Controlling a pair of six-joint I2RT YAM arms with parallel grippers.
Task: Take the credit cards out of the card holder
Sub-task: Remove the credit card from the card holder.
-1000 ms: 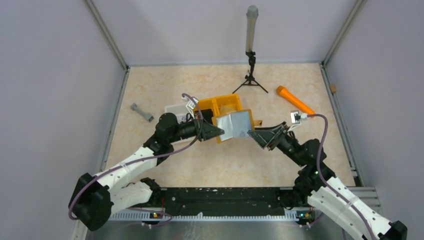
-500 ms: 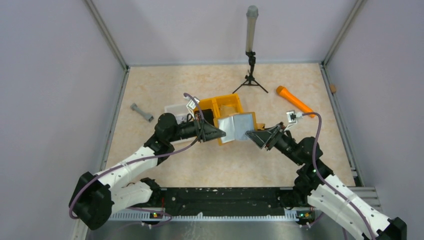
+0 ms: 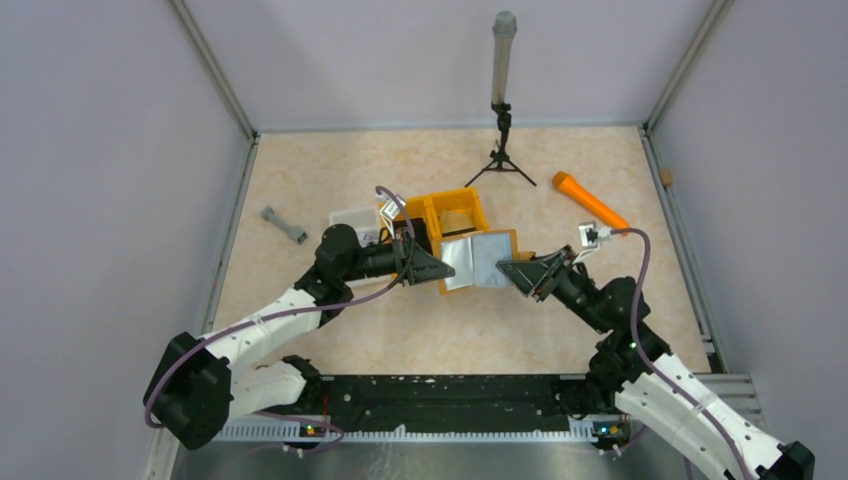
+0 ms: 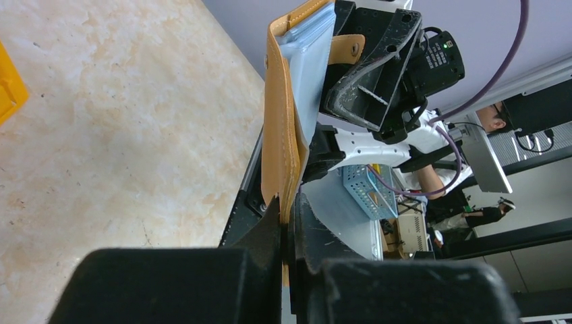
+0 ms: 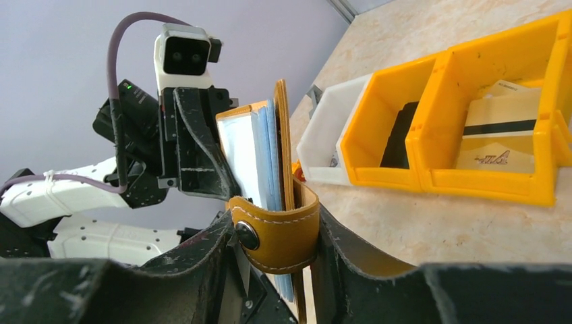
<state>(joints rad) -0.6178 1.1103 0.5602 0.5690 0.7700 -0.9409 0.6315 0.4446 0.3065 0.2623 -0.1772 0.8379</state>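
The tan card holder [image 3: 478,262] hangs in the air between my two grippers, just in front of the orange bins [image 3: 455,208]. Its open face shows silvery grey from above. My left gripper [image 3: 441,266] is shut on its left edge, and the tan leather [image 4: 280,135] is pinched between the left jaws [image 4: 287,210]. My right gripper [image 3: 506,268] is closing on the holder's snap strap [image 5: 276,223]. Pale blue-white cards or sleeves [image 5: 253,158] stand in the holder. A pale card with a dark stripe [image 5: 498,128] lies in one orange bin compartment [image 5: 539,189].
A white bin [image 3: 352,218] adjoins the orange bins on the left. An orange stick [image 3: 590,200] lies at the right back, a grey dumbbell-shaped part [image 3: 284,225] at the left. A tripod with a tube [image 3: 500,100] stands at the back. Walls enclose the table.
The left gripper has carried the card holder a little nearer and to the right. It stays shut on it, while the right gripper is closing.
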